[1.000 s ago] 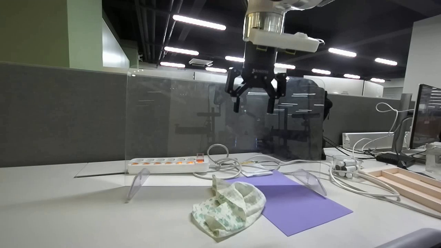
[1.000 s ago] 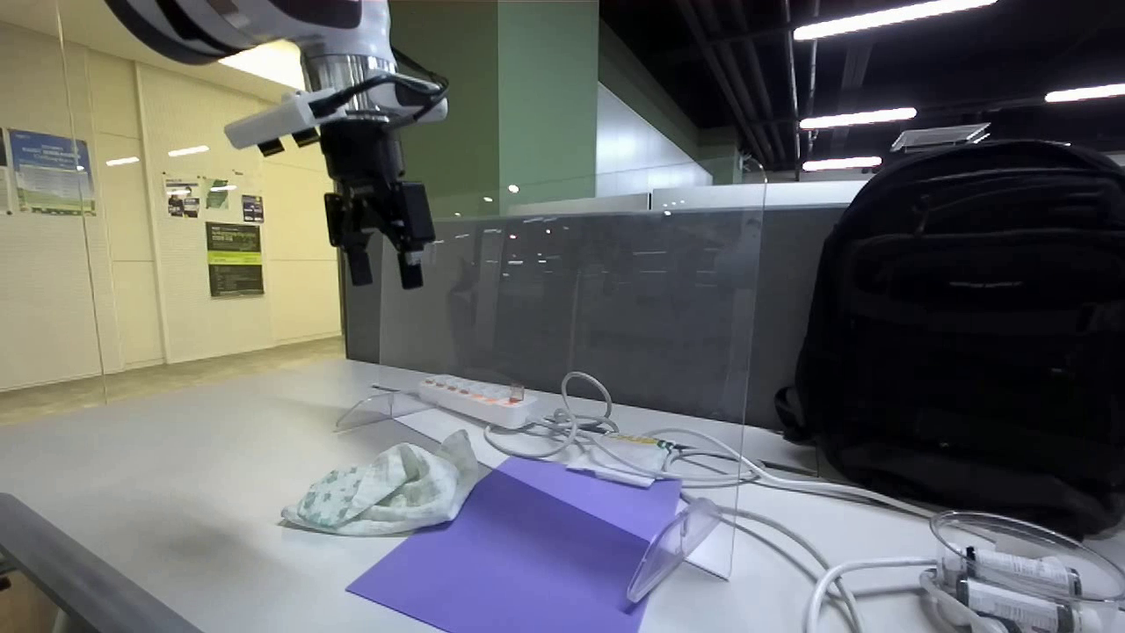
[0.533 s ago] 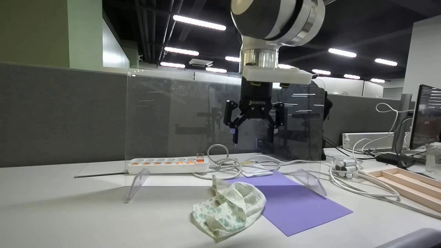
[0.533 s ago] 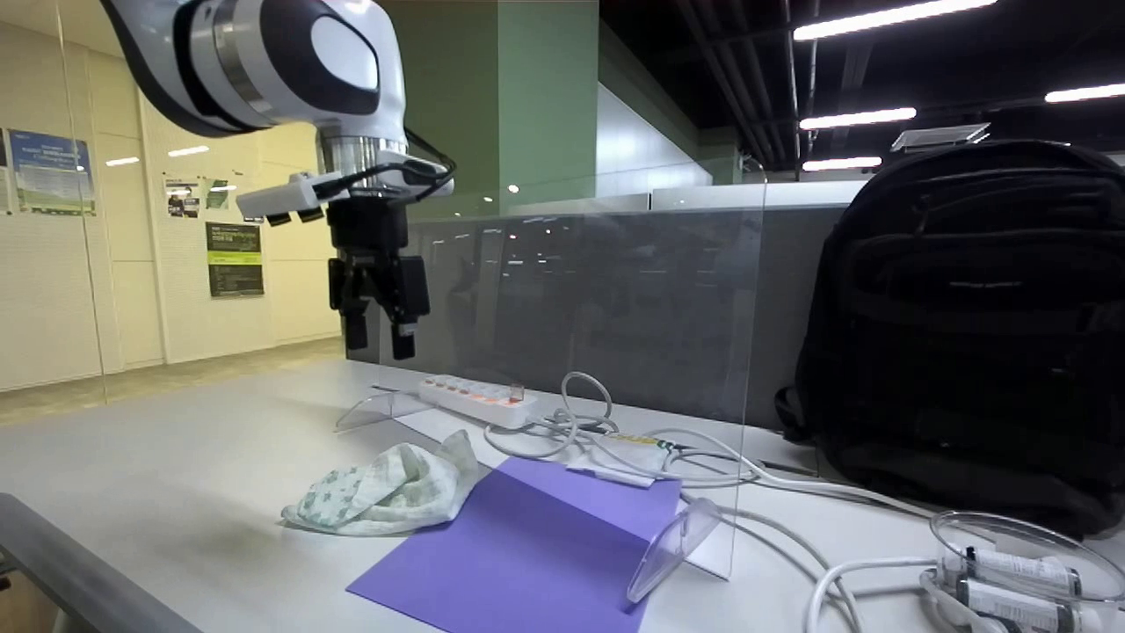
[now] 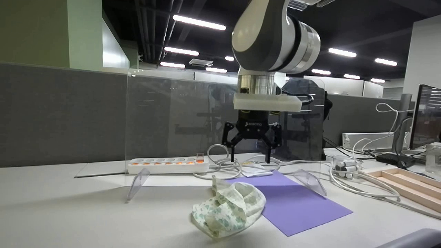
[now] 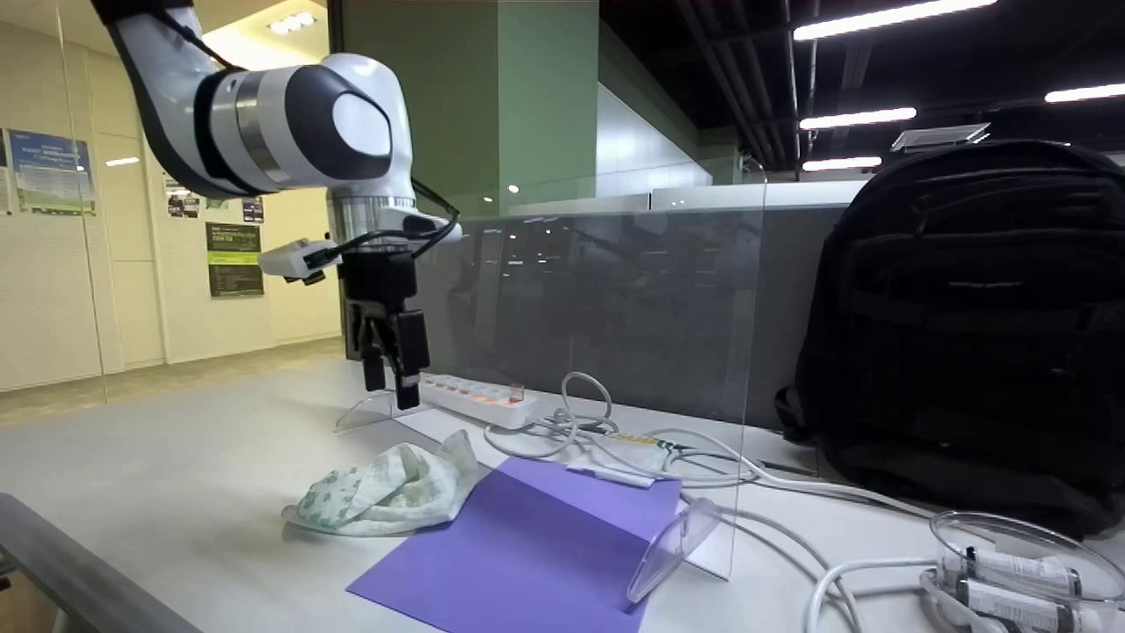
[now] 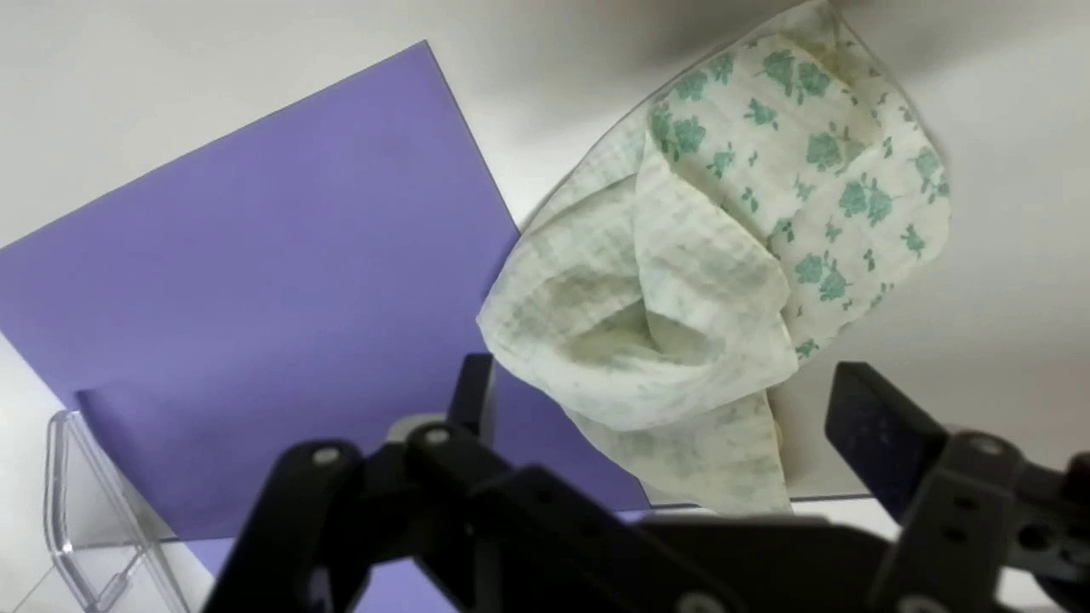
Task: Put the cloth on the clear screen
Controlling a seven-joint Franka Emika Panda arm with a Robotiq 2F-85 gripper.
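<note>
Jaws of the Robotiq gripper (image 5: 250, 159) are hanging apart above the floral cloth (image 5: 229, 212), which is overlapping a purple sheet (image 5: 303, 206) on its right; the cloth's long axis is running roughly near-to-far, one corner pointing toward the clear screen (image 5: 158, 127).

We seem to be in an office. A grey partition (image 5: 62, 117) stands behind a white counter (image 5: 51, 220) that bears a monitor (image 5: 427, 117), a power strip (image 5: 167, 167) and a backpack (image 6: 967, 352); tube lights (image 5: 200, 22) line a dark ceiling (image 5: 372, 27), and posters (image 6: 235, 259) hang on a pale wall (image 6: 303, 299).
</note>
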